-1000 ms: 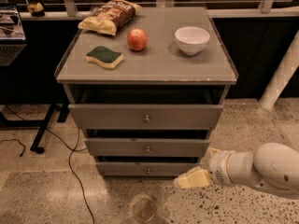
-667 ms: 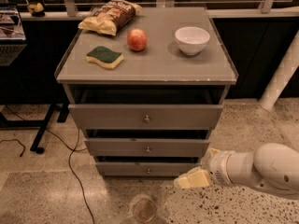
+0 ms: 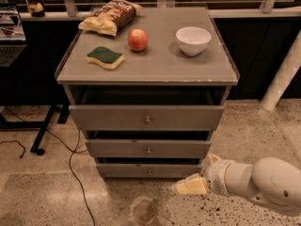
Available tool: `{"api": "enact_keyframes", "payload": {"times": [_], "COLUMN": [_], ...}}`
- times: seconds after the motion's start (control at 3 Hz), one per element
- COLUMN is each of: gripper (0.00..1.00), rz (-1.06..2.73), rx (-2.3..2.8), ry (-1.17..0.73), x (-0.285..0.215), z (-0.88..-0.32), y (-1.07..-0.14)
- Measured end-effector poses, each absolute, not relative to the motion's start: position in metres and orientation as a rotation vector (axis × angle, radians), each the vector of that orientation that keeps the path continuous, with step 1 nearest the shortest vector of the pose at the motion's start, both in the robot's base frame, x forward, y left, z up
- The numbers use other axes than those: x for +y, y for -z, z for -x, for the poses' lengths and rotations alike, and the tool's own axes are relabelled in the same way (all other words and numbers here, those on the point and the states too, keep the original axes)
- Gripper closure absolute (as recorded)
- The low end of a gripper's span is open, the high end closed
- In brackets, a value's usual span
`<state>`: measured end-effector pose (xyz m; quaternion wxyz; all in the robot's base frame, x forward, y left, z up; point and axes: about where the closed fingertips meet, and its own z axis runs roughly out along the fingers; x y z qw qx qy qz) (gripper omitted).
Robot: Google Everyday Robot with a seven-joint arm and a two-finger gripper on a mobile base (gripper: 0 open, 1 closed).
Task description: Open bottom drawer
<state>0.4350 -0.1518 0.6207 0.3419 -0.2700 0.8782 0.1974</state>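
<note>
The bottom drawer (image 3: 149, 170) is the lowest and narrowest grey front of the cabinet, with a small round metal knob (image 3: 149, 173) at its centre. A dark gap shows above its top edge. My gripper (image 3: 189, 186) is cream-coloured on a white arm that reaches in from the right. It hangs low near the floor, in front of the drawer's lower right corner. It is right of the knob, slightly below it and apart from it, and it holds nothing that I can see.
The mid-sized drawer (image 3: 148, 149) and the tallest drawer (image 3: 146, 117) are above. On the cabinet top (image 3: 155, 67) lie a sponge (image 3: 105, 57), an apple (image 3: 138, 40), a white bowl (image 3: 193, 40) and a chip bag (image 3: 111, 16). A round glass object (image 3: 144, 211) sits on the floor. A cable (image 3: 75, 173) runs at left.
</note>
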Motion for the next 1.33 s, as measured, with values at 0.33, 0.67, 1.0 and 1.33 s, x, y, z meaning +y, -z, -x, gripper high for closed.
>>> {"api": "enact_keyframes", "payload": {"times": [0.33, 0.67, 1.0, 1.33], "gripper": [0.00, 0.00, 0.00, 0.00], "rz": [0.652, 0.599, 0.567, 0.568], "rx": [2.256, 2.245, 2.291, 2.293], "ry": [-0.554, -0.614, -0.677, -0.677], "x": [-0.155, -0.157, -0.160, -0.160], "z": [-0.440, -0.449, -0.468, -0.468], "y": [-0.591, -0.556, -0.505, -0.504]}}
